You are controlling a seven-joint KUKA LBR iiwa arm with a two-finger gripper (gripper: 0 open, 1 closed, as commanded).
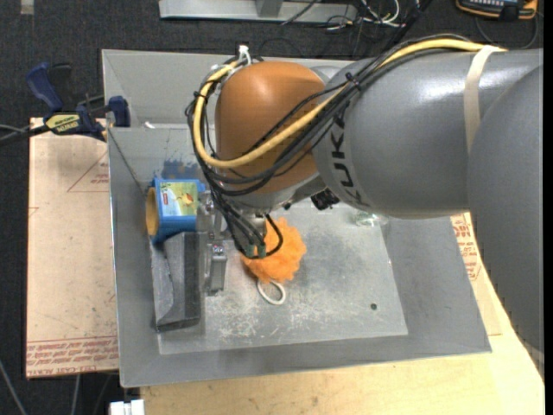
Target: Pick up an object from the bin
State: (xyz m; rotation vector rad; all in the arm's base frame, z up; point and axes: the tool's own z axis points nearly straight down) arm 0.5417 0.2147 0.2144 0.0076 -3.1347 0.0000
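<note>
Approach was, by my judgement, the step in hand. My hand hung low in the bin, toward 9 o'clock from the bin's middle, and nothing showed gripped in it. Whether it was spread or pressed together I could not tell, since my own wrist and cables covered most of it.

Two things lay closest. An orange tuft sat just beside the hand at its 3 o'clock. A long grey block lay just beside it at 8 o'clock, running along the bin's wall. A blue box stood at 11 o'clock, near the block's far end, and a white loop lay at 5 o'clock, touching or nearly touching the tuft.

I could not say which of the two neighbours the hand was over. The next move, as I judged it, called for settling on one, centring on it and closing. The tuft looked soft and likely to squash. The block sat tight to the wall, leaving little room on that side.
</note>
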